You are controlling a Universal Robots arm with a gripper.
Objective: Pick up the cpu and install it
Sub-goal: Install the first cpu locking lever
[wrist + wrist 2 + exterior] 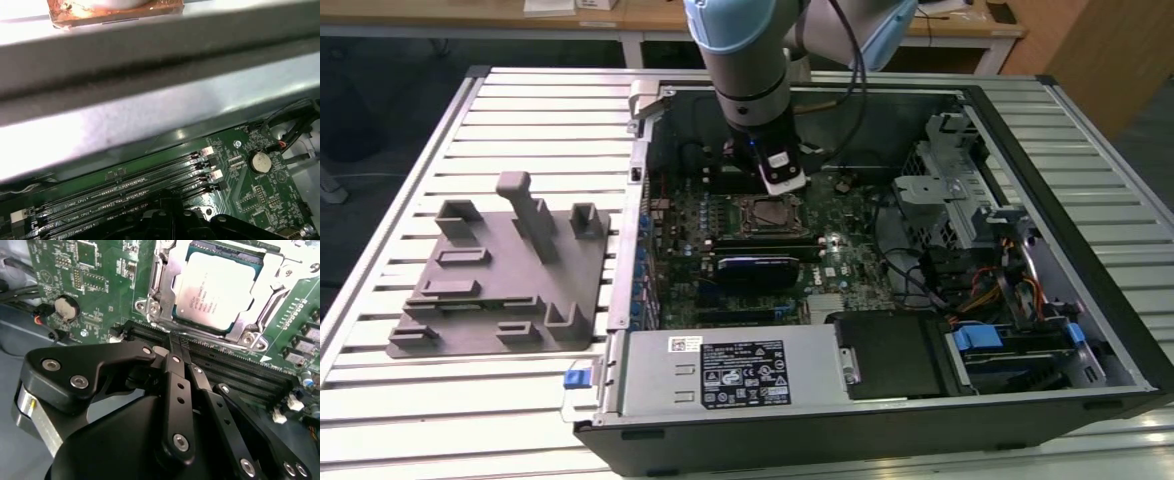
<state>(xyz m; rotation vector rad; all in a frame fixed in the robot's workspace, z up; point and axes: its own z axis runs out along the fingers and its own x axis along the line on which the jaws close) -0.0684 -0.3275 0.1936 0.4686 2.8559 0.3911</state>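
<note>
The cpu [217,290], a silvery-white square chip, lies flat inside the metal-framed socket [165,275] on the green motherboard [95,285]. In the exterior view the cpu [765,212] sits in the middle of the board in the open computer case. My gripper [174,341] hovers just beside the socket, over the black memory slots [235,365]. Its black fingers [176,385] are pressed together with nothing between them. Seen from the exterior view, the gripper [781,186] hangs just above and behind the socket.
A grey plastic holder block [507,270] stands on the slatted table at the exterior view's left. The case [640,130] walls surround the board. A power supply [720,370] sits at the front, with a drive cage [961,190] and cables at the right. A coin battery [260,161] lies near the memory slots.
</note>
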